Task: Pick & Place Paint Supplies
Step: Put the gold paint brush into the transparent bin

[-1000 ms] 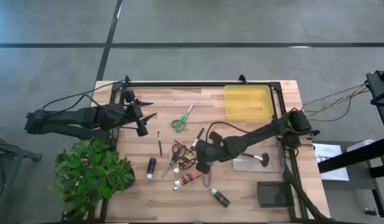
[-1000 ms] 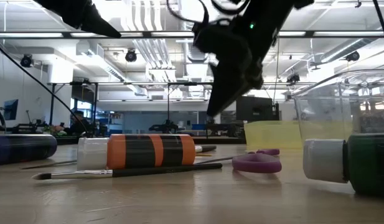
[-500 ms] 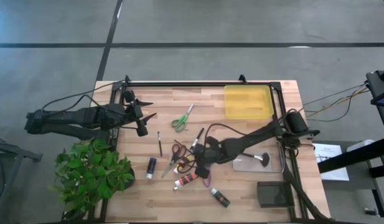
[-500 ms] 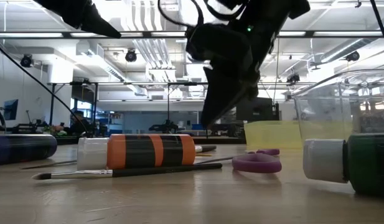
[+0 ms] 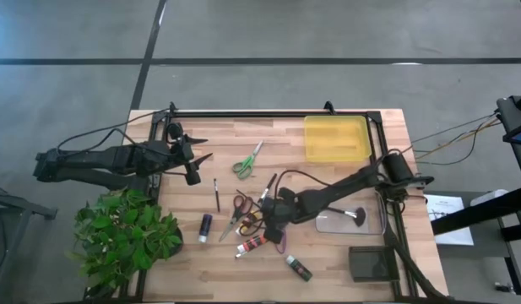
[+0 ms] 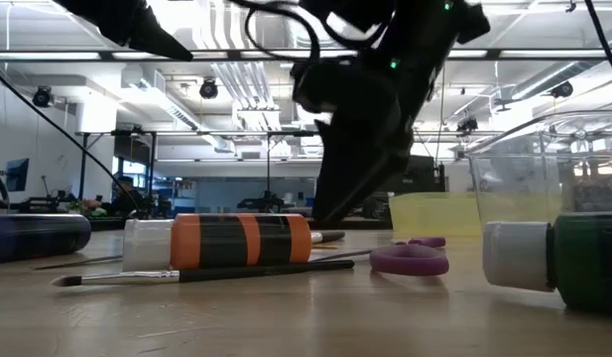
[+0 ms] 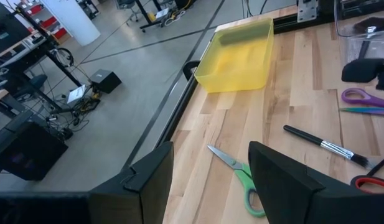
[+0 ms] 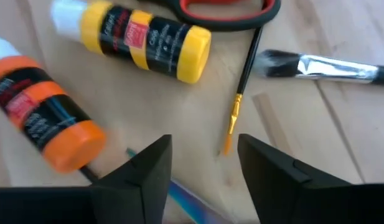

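Right gripper (image 5: pixel 274 226) had dropped lower over the pile, jaws now apart and empty; thin orange-tipped brush (image 8: pixel 239 95) lay just ahead, lengthwise between fingers.

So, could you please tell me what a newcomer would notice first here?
The right tool hangs open, low over a clutter of paint tubes, brushes and scissors at mid-table, near the orange tube and yellow tube. A yellow bin sits at the far right corner, a leafy plant at the left edge.

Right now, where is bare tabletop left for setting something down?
Free: the strip between the green scissors and the yellow bin, and the corner below the purple paint tube. Crowded: around the right pincer, among tubes, brushes and scissors.
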